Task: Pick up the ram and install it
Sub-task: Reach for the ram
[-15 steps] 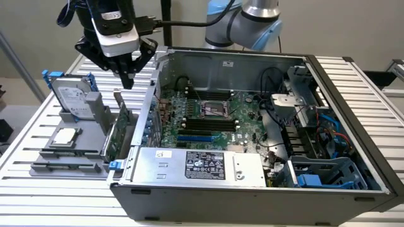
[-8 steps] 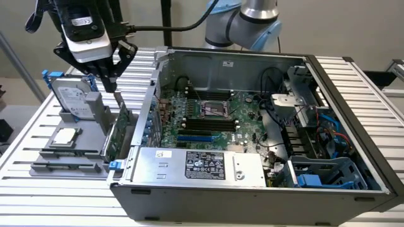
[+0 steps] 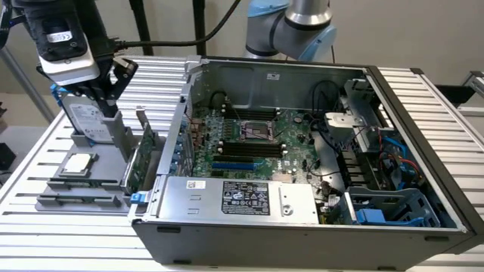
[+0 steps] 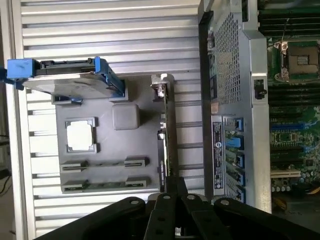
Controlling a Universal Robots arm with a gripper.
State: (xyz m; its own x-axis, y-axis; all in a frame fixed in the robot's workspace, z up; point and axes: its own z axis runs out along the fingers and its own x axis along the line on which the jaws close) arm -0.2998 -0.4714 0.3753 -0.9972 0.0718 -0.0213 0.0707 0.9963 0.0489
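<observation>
The ram (image 3: 85, 183) is a thin stick standing on edge in a slot of the grey parts holder (image 3: 106, 170), at the exterior view's left, outside the computer case. In the wrist view the ram (image 4: 102, 163) lies between two clips of the holder (image 4: 125, 145). My gripper (image 3: 104, 102) hangs above the holder's far end, beside the upright hard drive (image 3: 87, 119) and well above the ram. Its fingers (image 4: 169, 192) meet, with nothing between them. The black memory slots (image 3: 250, 148) sit on the green motherboard (image 3: 295, 141) inside the open case.
A silver processor chip (image 3: 78, 164) lies on the holder. A green expansion card (image 3: 140, 161) with a metal bracket stands between holder and case wall (image 3: 181, 130). The power supply (image 3: 242, 198) fills the case's front. Cables and drive cages (image 3: 378, 158) are at the right.
</observation>
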